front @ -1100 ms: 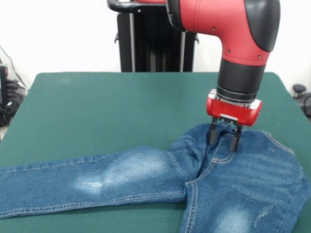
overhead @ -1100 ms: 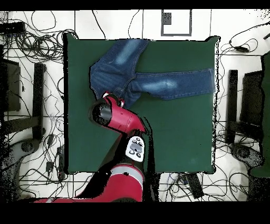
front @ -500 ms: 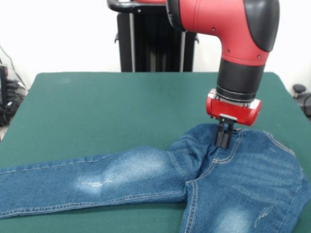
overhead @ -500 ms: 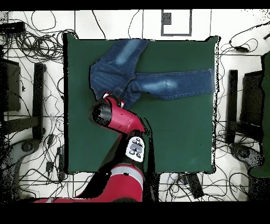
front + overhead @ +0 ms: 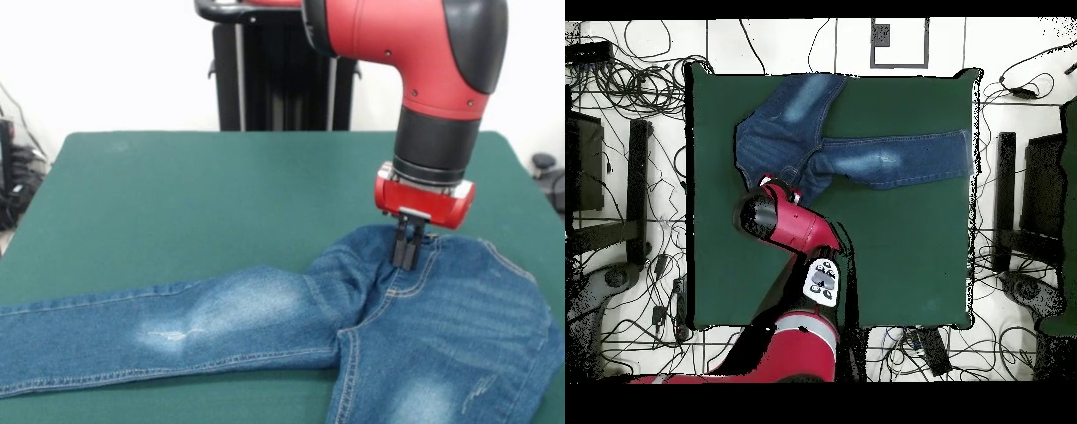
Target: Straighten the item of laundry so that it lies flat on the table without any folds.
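The item of laundry (image 5: 265, 318), blue denim jeans with faded patches, lies on the green table (image 5: 194, 194). One leg stretches to the left edge of the front view, the other runs off the bottom right. My gripper (image 5: 405, 258) stands upright over the waistband by the fly, shut on a pinch of denim there. From overhead the jeans (image 5: 865, 158) lie across the far half of the table (image 5: 895, 260), one leg reaching right, one pointing away; the red arm hides the gripper.
Bunched cloth rises around the crotch of the jeans. Bare green table lies behind and to the left in the front view. Cables and black stands (image 5: 625, 190) surround the table on the floor.
One second ago the fingers stood open astride the waistband; they have since closed on the denim. Arm and jeans have otherwise held still.
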### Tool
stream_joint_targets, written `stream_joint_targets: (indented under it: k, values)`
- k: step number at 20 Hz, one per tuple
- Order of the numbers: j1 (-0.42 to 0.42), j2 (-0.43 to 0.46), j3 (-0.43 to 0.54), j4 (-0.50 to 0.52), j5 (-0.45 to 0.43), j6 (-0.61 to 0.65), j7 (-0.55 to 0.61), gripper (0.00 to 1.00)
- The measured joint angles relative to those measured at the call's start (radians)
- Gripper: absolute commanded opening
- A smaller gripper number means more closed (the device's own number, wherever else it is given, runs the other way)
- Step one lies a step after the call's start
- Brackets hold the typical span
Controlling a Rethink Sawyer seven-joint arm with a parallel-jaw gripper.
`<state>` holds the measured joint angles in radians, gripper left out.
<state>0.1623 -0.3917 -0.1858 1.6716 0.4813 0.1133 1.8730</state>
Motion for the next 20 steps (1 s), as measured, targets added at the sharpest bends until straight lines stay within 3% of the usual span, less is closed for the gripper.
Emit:
stream_joint_targets:
  k: [20]
  values:
    - [0.025,-0.004,0.000,0.007,0.000,0.000,0.000,0.00]
